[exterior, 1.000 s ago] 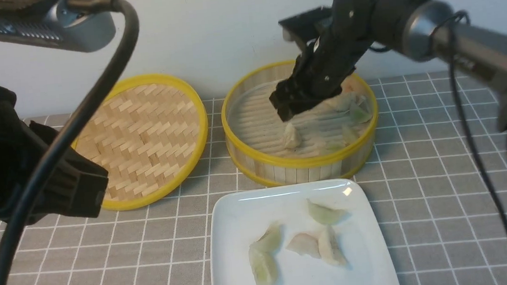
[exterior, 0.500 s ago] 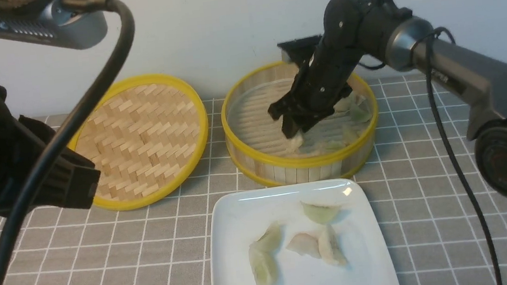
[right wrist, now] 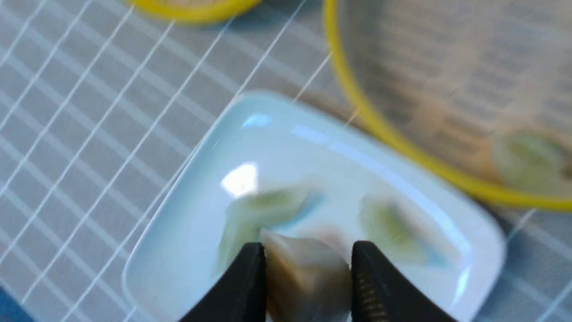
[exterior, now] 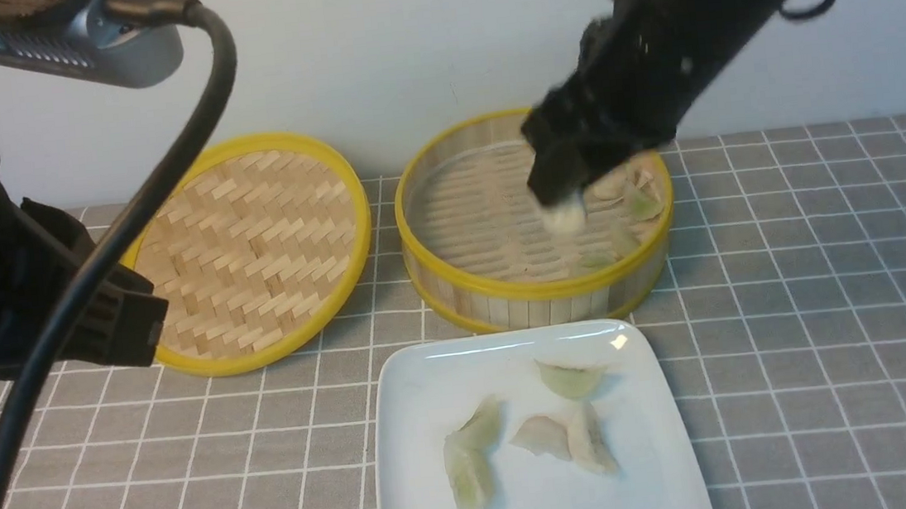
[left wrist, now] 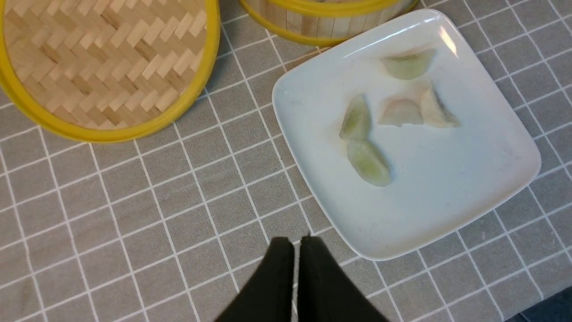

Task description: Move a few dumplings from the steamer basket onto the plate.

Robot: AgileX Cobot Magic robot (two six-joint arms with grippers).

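Clamped on one cream-white dumpling (right wrist: 306, 277) in the right gripper (right wrist: 308, 249), a finger on each flank, held clear of the slats above the steamer basket (exterior: 539, 289). Step in hand, by the look of it: the carry from basket to plate (exterior: 663, 450), pick done, drop not yet made. Next: swing toward six o'clock of the basket, come down over bare white near the plate's three o'clock edge, away from the five dumplings (exterior: 545, 437) lying around its middle, then ease the jaws apart low enough to avoid a bounce or a roll. Pinched shut on nothing at the left gripper (left wrist: 297, 243), parked over the checked cloth (left wrist: 134, 214) at about seven o'clock of the plate. Leaning against the wall at nine o'clock of the basket, the woven lid (exterior: 253, 249), out of the way. Hard to read: motion blur across the right arm in the front view, smear over most of the right wrist view too; perhaps three or four dumplings (exterior: 635, 199) left along the basket's three o'clock wall, count unsure, some partly behind the near rim. Upper right arm cut off by the frame.
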